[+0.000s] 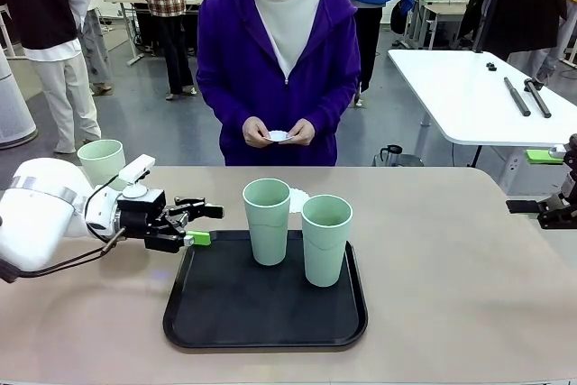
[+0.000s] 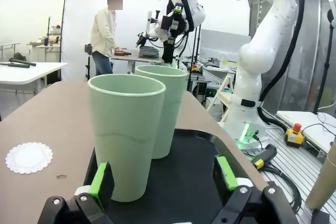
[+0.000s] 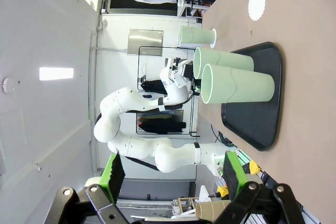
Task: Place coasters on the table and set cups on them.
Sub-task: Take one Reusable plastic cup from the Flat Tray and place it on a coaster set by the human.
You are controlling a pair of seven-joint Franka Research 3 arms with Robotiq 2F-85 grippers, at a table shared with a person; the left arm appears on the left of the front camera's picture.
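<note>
The left end effector (image 1: 206, 224) hangs over the left rim of the black rounded-square tray (image 1: 225, 313), fingers spread apart and empty (green pads facing each other). Just beyond it on the tray stands a tall pale mint-green plastic cup (image 1: 267, 221), with a second such cup (image 1: 325, 239) beside it. A lacy white paper coaster (image 1: 300, 196) lies on the beige surface (image 1: 451, 295) just past the tray's far rim. A third cup (image 1: 101, 161) stands off the tray's left side. The right end effector (image 3: 173, 174), likewise spread apart and empty, is well off the tray's right side.
</note>
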